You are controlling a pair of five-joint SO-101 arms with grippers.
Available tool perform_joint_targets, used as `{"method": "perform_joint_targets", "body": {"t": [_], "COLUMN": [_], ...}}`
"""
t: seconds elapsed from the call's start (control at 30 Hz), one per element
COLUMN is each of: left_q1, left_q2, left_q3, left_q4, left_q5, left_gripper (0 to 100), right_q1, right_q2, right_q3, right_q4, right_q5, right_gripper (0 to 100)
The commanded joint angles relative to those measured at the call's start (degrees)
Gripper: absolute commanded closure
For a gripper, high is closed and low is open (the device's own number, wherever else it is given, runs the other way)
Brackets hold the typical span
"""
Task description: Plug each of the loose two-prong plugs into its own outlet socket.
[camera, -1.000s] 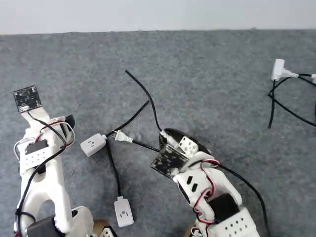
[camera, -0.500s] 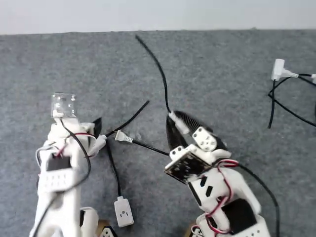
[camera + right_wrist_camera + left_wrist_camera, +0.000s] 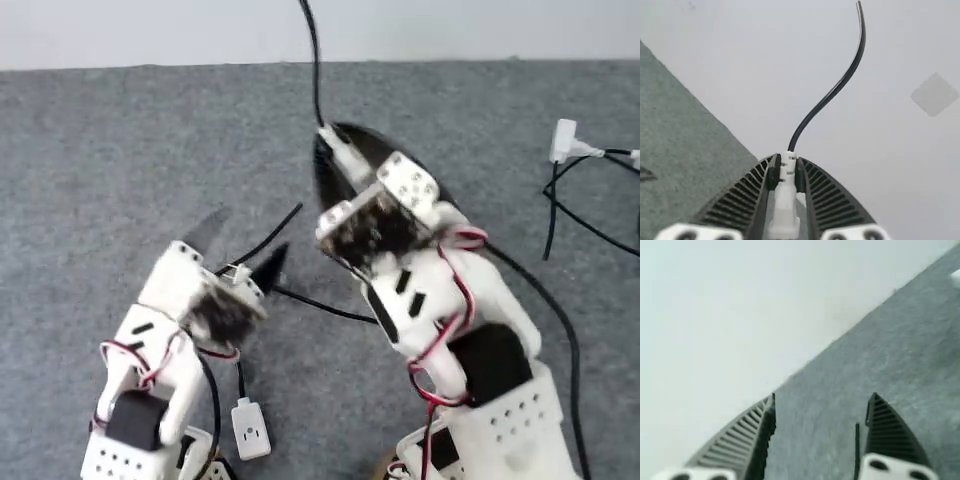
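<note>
Grey carpet [image 3: 120,150] meets a white wall [image 3: 150,30]. The left gripper [image 3: 238,250] is raised above the carpet, jaws spread and empty. The right gripper [image 3: 328,140] points toward the wall and clamps a white plug [image 3: 784,200], whose black cord [image 3: 835,90] runs upward. An outlet socket [image 3: 250,430] lies beside the left arm's base.

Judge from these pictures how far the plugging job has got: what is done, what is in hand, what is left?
Done: one plug seated, in the socket at the far right; the socket by the left arm's base has empty slots. In hand: the right end effector is shut on a white plug, held up with its cord trailing. The left end effector is open, holding nothing. Left: inserting the held plug and the loose one by the left gripper.
</note>
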Motion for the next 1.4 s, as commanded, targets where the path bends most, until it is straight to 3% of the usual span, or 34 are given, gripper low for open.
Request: {"method": "perform_joint_targets", "body": {"t": [0.0, 0.2, 0.37, 0.77, 1.37], "left_q1": [8.44, 16.44, 20.75, 19.16, 14.33], "left_q2": [-3.87, -6.42, -9.58, -18.46, -18.46], "left_q3": [-4.97, -5.67, -5.76, -6.37, -6.29], "left_q4": [0.26, 0.44, 0.44, 8.35, 8.26], "left_q5": [-6.24, -13.27, -15.3, -24.35, -25.58], "left_gripper": [72, 72, 72, 72, 72], "right_q1": [-4.53, -16.22, -22.37, -26.07, -25.98], "right_q2": [5.93, 13.05, 17.54, 21.93, 17.19], "right_q3": [-16.18, -30.33, -34.29, -34.73, -35.08], "right_q4": [4.88, 15.43, 17.63, 23.52, 32.92], "right_q5": [-4.31, -4.57, -4.31, -4.31, -1.05], "right_gripper": [99.0, 99.0, 99.0, 99.0, 99.0]}}
